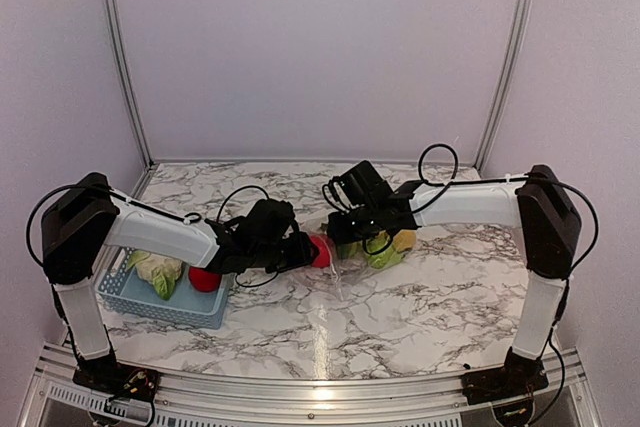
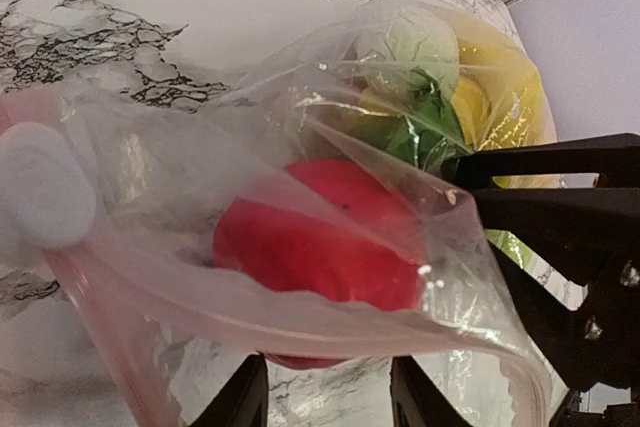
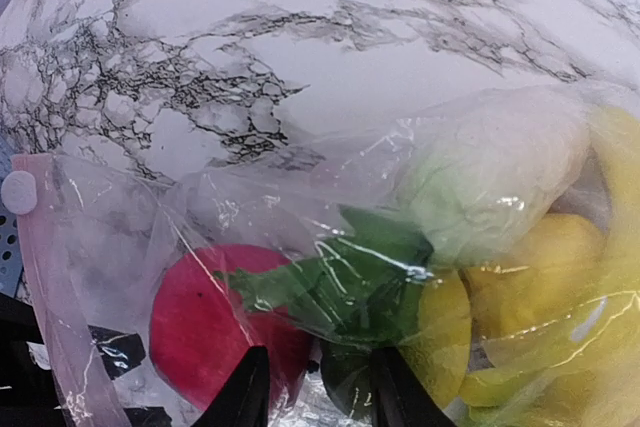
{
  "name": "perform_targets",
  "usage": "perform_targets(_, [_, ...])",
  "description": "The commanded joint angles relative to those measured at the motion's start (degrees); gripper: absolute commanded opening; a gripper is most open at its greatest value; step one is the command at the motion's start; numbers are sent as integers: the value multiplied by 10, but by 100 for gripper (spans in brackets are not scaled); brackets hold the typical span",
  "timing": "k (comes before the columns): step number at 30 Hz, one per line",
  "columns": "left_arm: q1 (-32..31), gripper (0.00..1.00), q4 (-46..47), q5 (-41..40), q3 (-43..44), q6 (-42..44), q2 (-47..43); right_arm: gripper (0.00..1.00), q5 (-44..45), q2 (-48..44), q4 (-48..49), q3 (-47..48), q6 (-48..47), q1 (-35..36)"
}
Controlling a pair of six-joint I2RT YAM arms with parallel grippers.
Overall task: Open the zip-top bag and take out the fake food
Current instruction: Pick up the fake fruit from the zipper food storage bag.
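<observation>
Logging zip-top bag (image 1: 345,275) lying mid-table on the marble table (image 1: 430,317), between the two grippers. Seeing fake food (image 3: 470,247) packed inside it, most of it crowding toward the right end: red apple (image 2: 310,252) leftmost, dark green leaf (image 3: 340,282) just beside it, pale cabbage (image 3: 480,182) next, lemon (image 3: 445,332) and bananas (image 2: 505,97) rightmost. Spotting pink zip strip (image 3: 55,297) with white slider (image 3: 18,192) at the bag's left end.

Placing left gripper (image 2: 325,402) at the bag's left end, fingers (image 2: 235,402) parted, apple's underside sitting right at the gap behind the film. Not managing to tell whether clenching the film or hanging released.

Placing right gripper (image 3: 315,387) over the bag's right half, fingers (image 3: 245,392) parted narrowly, something dark green showing in the gap, apple just left of the tips, lemon just right. Likewise not managing to tell whether grasping or released.

Seeing both grippers close together, nearly meeting over the bag.

Marking light blue basket (image 1: 150,299) at the near left, well apart from the bag, holding a second cabbage (image 1: 158,272) and a second apple (image 1: 205,279).
</observation>
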Motion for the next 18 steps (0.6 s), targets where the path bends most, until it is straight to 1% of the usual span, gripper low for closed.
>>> perform_targets(1, [4,44,28,-3,3,7,13,33,-6,27,10,25,2,-8])
perform_targets(3, [5,47,29,-3,2,10,14,33,-8,36,10,24,3,-8])
perform_targets(6, [6,55,26,-5,3,17,15,33,-10,41,13,18,3,-8])
perform_targets(9, [5,61,12,-9,10,27,17,37,-11,44,15,13,2,-7])
perform_targets(13, [6,72,-12,-26,19,39,20,43,-9,46,16,6,-3,-7])
perform_targets(18, [6,81,-39,-45,36,50,28,46,-4,51,9,5,-10,-6])
